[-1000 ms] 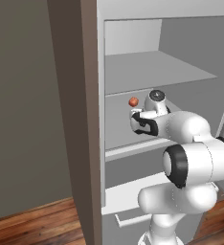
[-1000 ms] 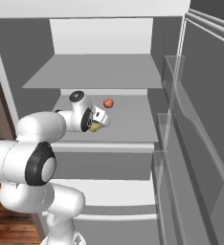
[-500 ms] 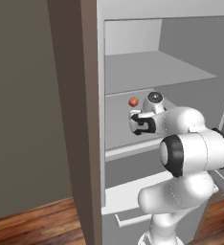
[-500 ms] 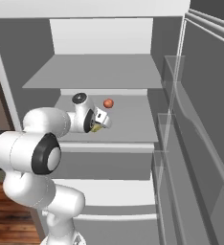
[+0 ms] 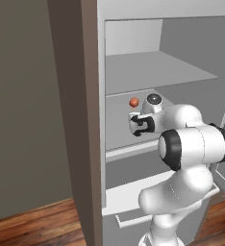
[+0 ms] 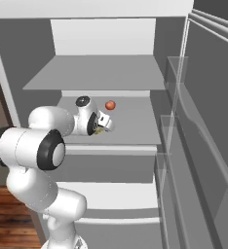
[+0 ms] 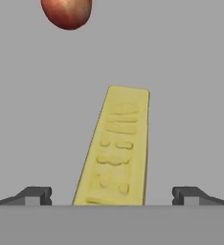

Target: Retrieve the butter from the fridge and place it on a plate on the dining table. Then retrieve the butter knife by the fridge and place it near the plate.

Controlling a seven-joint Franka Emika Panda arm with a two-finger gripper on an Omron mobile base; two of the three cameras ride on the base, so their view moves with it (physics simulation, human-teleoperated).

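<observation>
Arm elbow has swung in toward the fridge since earlier | gripper jaws fully spread, holding nothing | butter flat on middle shelf, between the fingertips | red-orange lump beyond.

Base views flank the arm, sharing the fridge shelves, hand view close over butter

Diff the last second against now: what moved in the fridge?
The arm's elbow swung up and forward; the gripper eased slightly deeper over the shelf, jaws wide either side of the butter, nothing gripped. Butter and the red-orange lump stayed put on the fridge shelf.
</observation>
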